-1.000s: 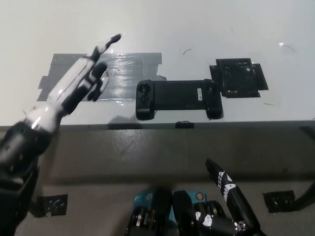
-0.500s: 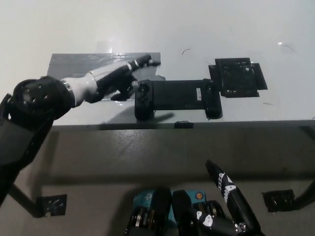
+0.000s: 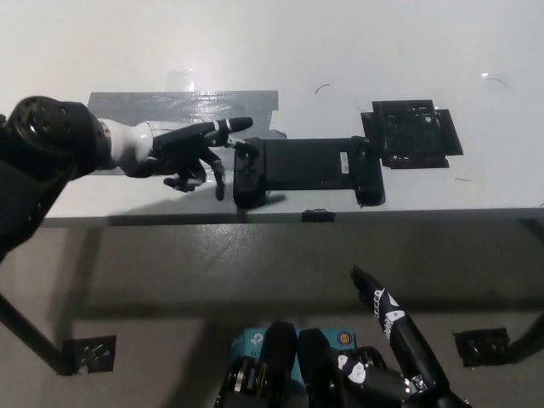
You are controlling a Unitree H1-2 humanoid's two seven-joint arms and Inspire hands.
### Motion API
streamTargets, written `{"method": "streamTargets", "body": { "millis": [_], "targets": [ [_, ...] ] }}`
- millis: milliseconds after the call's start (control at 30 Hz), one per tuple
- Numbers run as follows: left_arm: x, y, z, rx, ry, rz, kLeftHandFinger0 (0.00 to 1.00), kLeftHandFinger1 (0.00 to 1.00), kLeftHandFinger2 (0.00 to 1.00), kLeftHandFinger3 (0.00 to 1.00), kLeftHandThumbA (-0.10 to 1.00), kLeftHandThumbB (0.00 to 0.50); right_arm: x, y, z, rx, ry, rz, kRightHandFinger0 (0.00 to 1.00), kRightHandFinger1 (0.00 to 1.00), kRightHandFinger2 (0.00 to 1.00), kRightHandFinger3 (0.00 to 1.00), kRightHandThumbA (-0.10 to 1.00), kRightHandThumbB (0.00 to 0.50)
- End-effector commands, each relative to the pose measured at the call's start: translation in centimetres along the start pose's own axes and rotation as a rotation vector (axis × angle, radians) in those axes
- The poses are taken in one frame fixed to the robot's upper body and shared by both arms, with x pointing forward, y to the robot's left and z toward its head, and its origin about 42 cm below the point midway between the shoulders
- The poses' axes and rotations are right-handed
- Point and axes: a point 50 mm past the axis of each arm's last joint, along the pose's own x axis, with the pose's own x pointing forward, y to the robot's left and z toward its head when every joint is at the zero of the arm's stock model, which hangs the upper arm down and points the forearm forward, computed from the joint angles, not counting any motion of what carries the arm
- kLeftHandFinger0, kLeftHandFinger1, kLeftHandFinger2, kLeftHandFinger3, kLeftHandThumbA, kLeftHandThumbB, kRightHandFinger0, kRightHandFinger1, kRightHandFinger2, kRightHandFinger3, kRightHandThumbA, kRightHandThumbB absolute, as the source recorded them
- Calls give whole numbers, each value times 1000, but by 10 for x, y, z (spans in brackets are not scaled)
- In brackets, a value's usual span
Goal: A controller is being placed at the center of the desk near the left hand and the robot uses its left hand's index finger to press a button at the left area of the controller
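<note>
The black and white left hand (image 3: pixel 183 153) reaches across the white desk top (image 3: pixel 280 51) from the picture's left, one finger stretched out straight, the rest curled under, gripping nothing. The tip of the outstretched finger lies at the upper left corner of the long black game controller (image 3: pixel 306 170); whether it touches cannot be told. The controller lies lengthwise near the desk's front edge, about mid-desk. A small pale label on its right half is too small to read. Behind the hand is a grey patch of tape (image 3: pixel 183 106); right of the controller, a square of black tape (image 3: pixel 414 133).

Half a second ago the finger pointed higher, past the controller's top edge; now it is lower and nearer its left end.

The black right hand (image 3: pixel 395 340) is held in front of the desk, slightly above its top, fingers extended, holding nothing.
</note>
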Motion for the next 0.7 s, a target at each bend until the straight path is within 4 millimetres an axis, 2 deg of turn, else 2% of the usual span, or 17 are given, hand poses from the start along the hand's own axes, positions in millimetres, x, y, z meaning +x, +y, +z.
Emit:
{"method": "streamTargets", "body": {
  "millis": [0, 200, 300, 367, 467, 600, 633, 667],
  "targets": [
    [-24, 30, 28, 32, 8, 35, 0, 68, 397, 1000, 1000, 487, 7, -1, 15, -20, -63, 17, 1000, 1000, 1000, 1000, 751, 202],
    [-18, 31, 29, 30, 28, 37, 0, 99, 401, 1000, 1000, 496, 8, 1, 16, -16, -67, 18, 1000, 1000, 1000, 1000, 737, 194],
    [-13, 30, 32, 34, 35, 23, 2, 123, 412, 1000, 1000, 473, 11, 0, 17, -24, -68, 15, 1000, 1000, 1000, 1000, 735, 200],
    [-6, 28, 32, 28, 38, 15, 4, 125, 410, 1000, 1000, 475, 12, -1, 18, -27, -70, 12, 1000, 1000, 1000, 1000, 736, 208],
    [5, 20, 28, 51, 72, -1, 30, 180, 467, 1000, 1000, 475, 11, -1, 17, -26, -69, 15, 1000, 1000, 1000, 1000, 731, 205],
    [29, 8, 16, 26, 133, -40, 1, 105, 423, 1000, 1000, 488, 12, 1, 17, -17, -71, 21, 1000, 1000, 1000, 1000, 707, 202],
    [31, 8, 16, 26, 138, -39, 0, 104, 420, 1000, 1000, 494, 13, 1, 17, -18, -73, 21, 1000, 1000, 1000, 1000, 705, 203],
    [37, 5, 13, 33, 160, -37, 0, 45, 369, 1000, 1000, 498, 13, 1, 18, -19, -72, 19, 1000, 1000, 1000, 1000, 708, 210]
  ]
}}
